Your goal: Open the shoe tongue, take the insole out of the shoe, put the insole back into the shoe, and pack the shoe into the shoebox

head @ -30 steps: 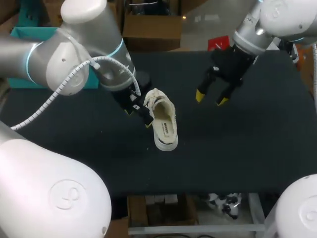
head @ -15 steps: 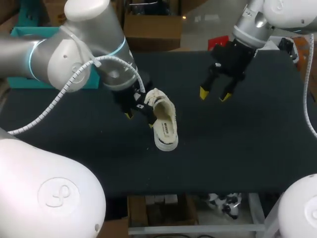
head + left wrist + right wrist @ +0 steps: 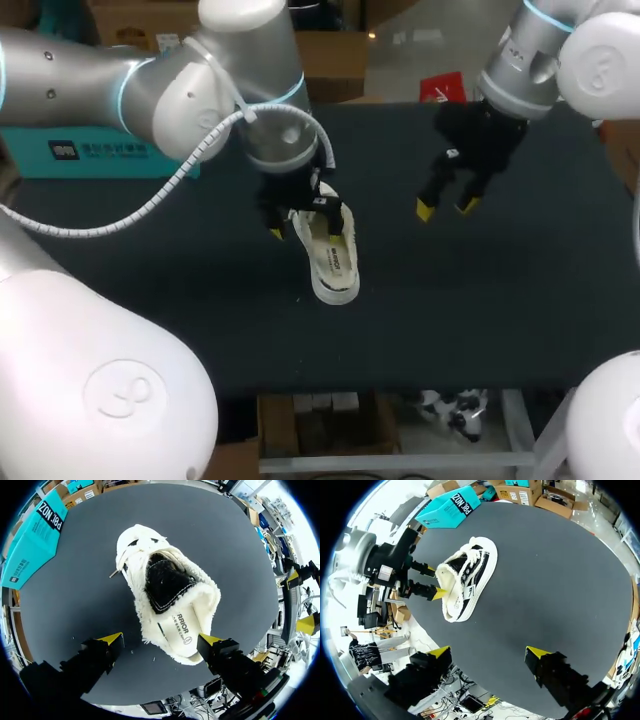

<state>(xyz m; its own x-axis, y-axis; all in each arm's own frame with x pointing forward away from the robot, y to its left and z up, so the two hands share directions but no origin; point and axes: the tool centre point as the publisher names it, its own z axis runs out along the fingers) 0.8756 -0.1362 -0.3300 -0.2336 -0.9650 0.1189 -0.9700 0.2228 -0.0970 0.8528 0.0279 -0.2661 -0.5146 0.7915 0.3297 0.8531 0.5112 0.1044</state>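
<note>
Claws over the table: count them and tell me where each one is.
2. The left claw is open, one finger left of the shoe and the other over its opening; the right claw hangs open above the table, apart from the shoe.

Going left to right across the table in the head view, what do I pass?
teal shoebox → white shoe → right gripper

The head camera looked down from above and behind on the whole dark worktop [image 3: 500,320], while the left wrist camera hung close over the white fleece-lined shoe [image 3: 175,622] and the right wrist camera faced that same shoe from farther off, side-on.
</note>
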